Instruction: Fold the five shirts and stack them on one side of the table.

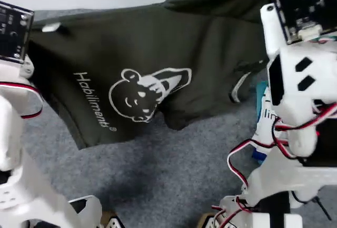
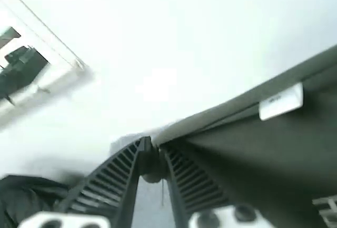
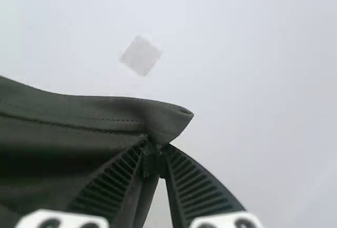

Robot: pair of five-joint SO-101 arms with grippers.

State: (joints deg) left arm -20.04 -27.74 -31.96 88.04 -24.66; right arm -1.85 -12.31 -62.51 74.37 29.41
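One dark green shirt (image 1: pixel 174 43) is seen stretched between the two arms over the far part of the grey table (image 1: pixel 158 175), with its white bear print (image 1: pixel 139 96) turned towards the high camera. The left gripper (image 2: pixel 151 157) is clamped on one edge of the fabric, its jaws pinched together on the cloth not far from a white sewn label (image 2: pixel 280 101). The right gripper (image 3: pixel 152 157) is likewise closed tightly on a stitched hem corner of the same shirt.
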